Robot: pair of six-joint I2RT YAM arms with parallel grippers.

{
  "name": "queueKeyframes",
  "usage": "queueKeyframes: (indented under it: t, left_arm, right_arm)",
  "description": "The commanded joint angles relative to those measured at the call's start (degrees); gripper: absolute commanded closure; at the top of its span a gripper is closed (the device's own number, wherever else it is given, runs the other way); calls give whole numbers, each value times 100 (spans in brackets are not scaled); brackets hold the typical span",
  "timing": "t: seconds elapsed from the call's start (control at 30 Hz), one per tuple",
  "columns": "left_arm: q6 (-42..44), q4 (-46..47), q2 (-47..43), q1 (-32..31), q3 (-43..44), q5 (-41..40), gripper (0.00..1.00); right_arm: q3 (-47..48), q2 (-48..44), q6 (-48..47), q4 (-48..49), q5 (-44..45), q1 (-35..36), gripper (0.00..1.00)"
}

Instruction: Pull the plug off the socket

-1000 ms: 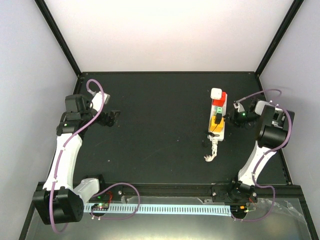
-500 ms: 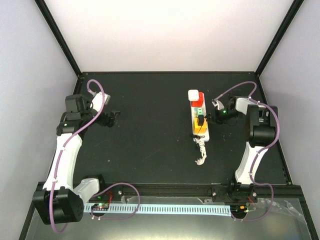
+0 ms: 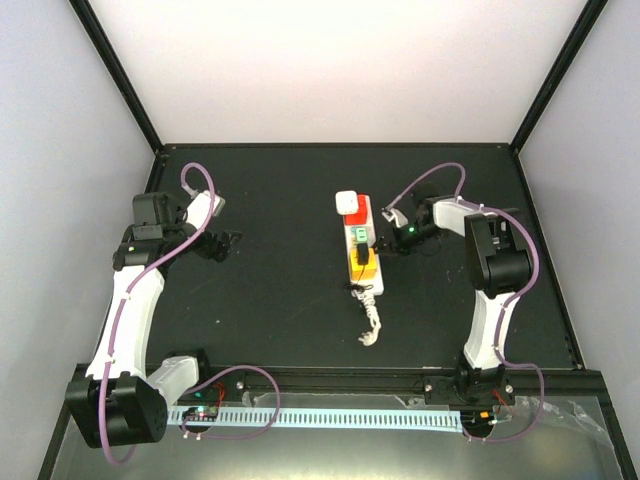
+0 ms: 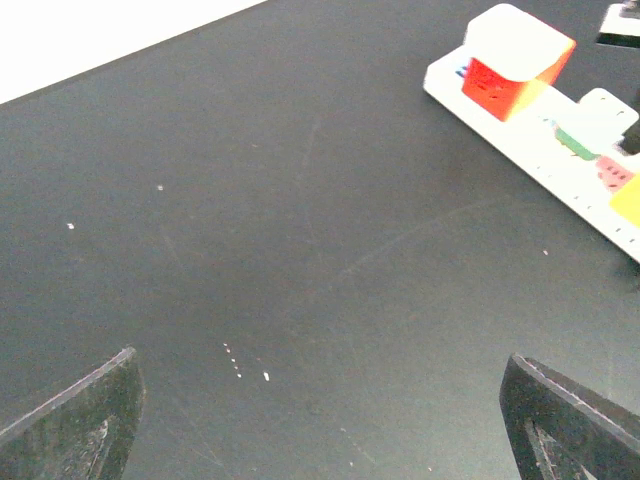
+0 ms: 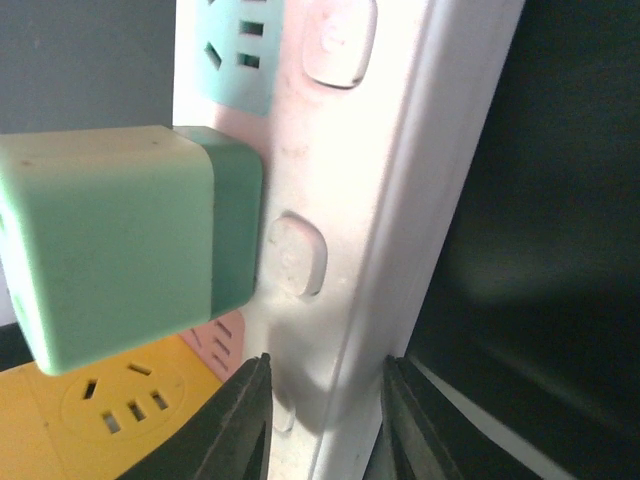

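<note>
We are gripping the socket [image 3: 367, 270] by its right edge with the right end effector [image 3: 380, 243], long axis running near-to-far on the counter [image 3: 280, 200], green plug [image 5: 120, 250] just leftward; the left end effector [image 3: 229, 242] is hanging open, well apart.

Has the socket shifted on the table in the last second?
Yes. The socket slid left, away from the table's right edge, dragged by the right gripper.

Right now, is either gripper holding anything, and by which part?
The right gripper pinches the socket by its long side edge, beside the green plug. The left gripper is open, holding nothing.
</note>
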Motion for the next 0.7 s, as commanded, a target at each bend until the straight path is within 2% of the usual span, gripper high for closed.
queueKeyframes:
  t: [0.0, 0.17, 0.33, 0.47, 0.67]
  left_arm:
    - [673, -569, 15, -51, 249, 652, 1]
    - [780, -642, 104, -107, 253, 663, 1]
    - [773, -666, 222, -111, 310, 585, 1]
    - [726, -583, 242, -117, 317, 537, 1]
    - [681, -428, 227, -115, 312, 435, 1]
  right_arm:
    - [-117, -85, 169, 186, -827, 311, 62]
    - [-327, -451, -86, 357, -1005, 210, 54]
    - [-1219, -1676, -631, 1061, -791, -9, 45]
    - [-1822, -2551, -889, 1237, -654, -57, 45]
    - [-2481, -3040, -888, 940, -1163, -56, 45]
